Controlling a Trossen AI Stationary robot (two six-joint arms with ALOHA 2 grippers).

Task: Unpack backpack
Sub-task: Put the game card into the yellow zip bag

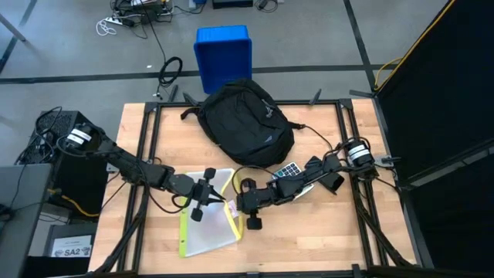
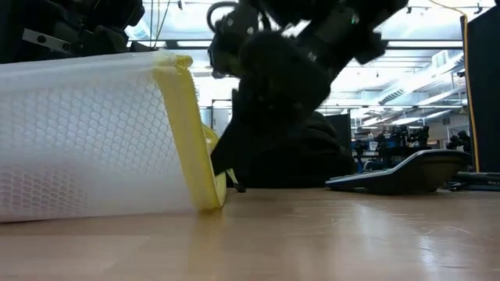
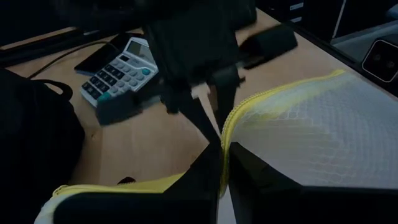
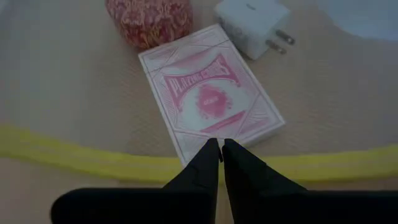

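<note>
The black backpack (image 1: 247, 123) lies on the table's far middle. Nearer lies a clear mesh pouch (image 1: 207, 228) with a yellow zipper edge (image 3: 280, 96). Through its wall show a pink card box (image 4: 208, 93), a red patterned thing (image 4: 149, 22) and a white charger (image 4: 252, 25). My left gripper (image 3: 222, 155) is shut on the pouch's zipper edge. My right gripper (image 4: 221, 146) comes from the table's right, shut, its tips at the same edge, well below the left gripper's tips. In the low view the pouch (image 2: 86, 140) stands raised, its yellow edge (image 2: 187, 133) steep. My left gripper pinches the pouch's yellow zipper edge (image 3: 225, 134) between its two fingers, slanting down from the table's left. That edge is raised off the table, and the rest of the pouch lies on the wood. My right gripper's shut tips lie on the pouch wall just past the yellow zipper band (image 4: 186, 167), slanting down from the table's right and across the band. Whether they pinch anything, I cannot tell.
A calculator (image 1: 289, 171) and a dark flat thing (image 3: 99, 56) lie on the table to the right of the pouch. A blue plastic bin (image 1: 224, 50) stands on the floor beyond the table's far edge. Bare wood shows at the near right.
</note>
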